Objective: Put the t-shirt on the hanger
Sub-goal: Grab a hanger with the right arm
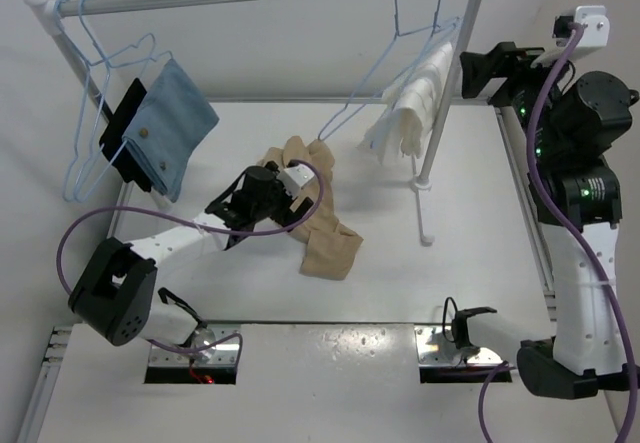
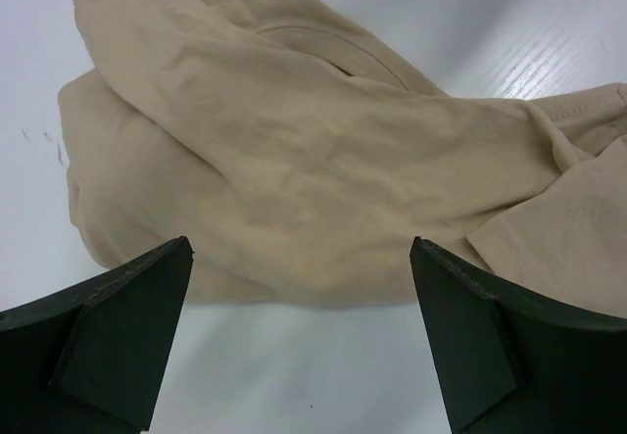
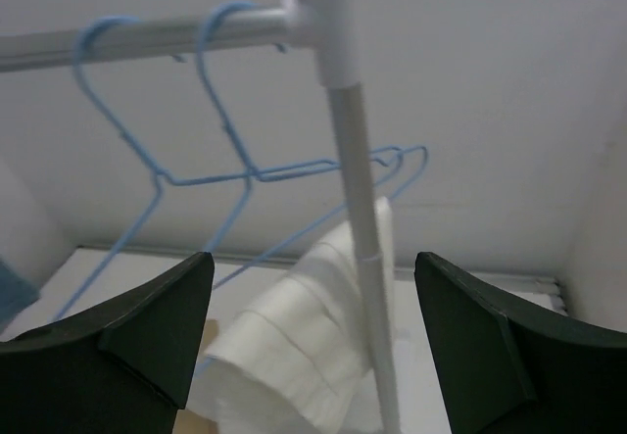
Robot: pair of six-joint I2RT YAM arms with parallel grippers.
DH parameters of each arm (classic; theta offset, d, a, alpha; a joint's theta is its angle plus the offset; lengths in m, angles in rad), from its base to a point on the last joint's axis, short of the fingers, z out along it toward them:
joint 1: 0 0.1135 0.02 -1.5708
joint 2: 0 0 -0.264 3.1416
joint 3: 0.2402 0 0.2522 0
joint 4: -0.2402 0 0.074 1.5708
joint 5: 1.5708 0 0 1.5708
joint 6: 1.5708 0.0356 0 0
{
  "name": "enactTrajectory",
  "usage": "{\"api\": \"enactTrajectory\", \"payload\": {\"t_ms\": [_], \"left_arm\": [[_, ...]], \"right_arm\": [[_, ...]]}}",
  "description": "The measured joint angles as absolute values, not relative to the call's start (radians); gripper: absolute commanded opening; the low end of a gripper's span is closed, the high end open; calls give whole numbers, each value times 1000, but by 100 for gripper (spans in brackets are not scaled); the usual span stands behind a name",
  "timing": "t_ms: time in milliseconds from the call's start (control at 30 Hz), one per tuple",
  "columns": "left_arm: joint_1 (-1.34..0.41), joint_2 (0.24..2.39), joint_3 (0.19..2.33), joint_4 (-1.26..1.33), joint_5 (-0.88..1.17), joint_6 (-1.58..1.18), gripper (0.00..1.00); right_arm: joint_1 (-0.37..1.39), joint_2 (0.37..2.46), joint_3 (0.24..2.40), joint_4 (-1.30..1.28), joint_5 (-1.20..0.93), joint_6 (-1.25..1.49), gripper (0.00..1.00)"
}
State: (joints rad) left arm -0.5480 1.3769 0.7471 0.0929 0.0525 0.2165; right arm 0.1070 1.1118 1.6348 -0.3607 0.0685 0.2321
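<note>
The left gripper [image 2: 301,248] stood wide open, its two dark fingers [image 2: 118,326] spread well apart with nothing between them. It was tipped down over the near edge of the t-shirt [image 2: 294,160]. From the wrist view I could not tell whether the fingertips touched the cloth or hung just clear of it.

The t-shirt lay in a loose, crumpled heap on the white table [image 1: 480,283], directly under and ahead of that gripper. It was plain tan, folded over itself in soft ridges. A hemmed sleeve spread out past the right-hand finger, and a curved seam showed at the far side of the heap. Bare table showed beneath the fingers on the near side.

Farther back and high up, the right gripper [image 3: 313,258] was also wide open and held nothing, its fingers clear of everything. Straight ahead of it rose the white upright post [image 3: 358,209] of the rack. A folded white cloth [image 3: 294,356] hung between the fingers and beyond them, close against that post. Above and to the left of the gripper, the hanger [image 3: 157,175] hung by its hook from the grey rail [image 3: 147,42], with a second hanger just beside it. Both were thin pale-blue wire.

Far off to the left gripper's left, a blue cloth [image 1: 170,123] hung at the other end of the rail.
</note>
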Motion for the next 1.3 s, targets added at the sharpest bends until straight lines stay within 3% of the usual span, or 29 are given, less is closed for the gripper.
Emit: {"api": "enactTrajectory", "payload": {"t_ms": [200,467,1000,1300], "left_arm": [[-548,1371,730,101,39,217,99],[-555,1349,687,105,32,230,99],[-556,1333,651,121,12,242,99],[-556,1320,630,129,5,251,99]], "right_arm": [[110,1154,1680,-253,-245,355,75],[135,1266,1684,-52,-473,584,75],[218,1404,1786,-233,-276,609,62],[220,1402,1777,-271,-188,537,59]]}}
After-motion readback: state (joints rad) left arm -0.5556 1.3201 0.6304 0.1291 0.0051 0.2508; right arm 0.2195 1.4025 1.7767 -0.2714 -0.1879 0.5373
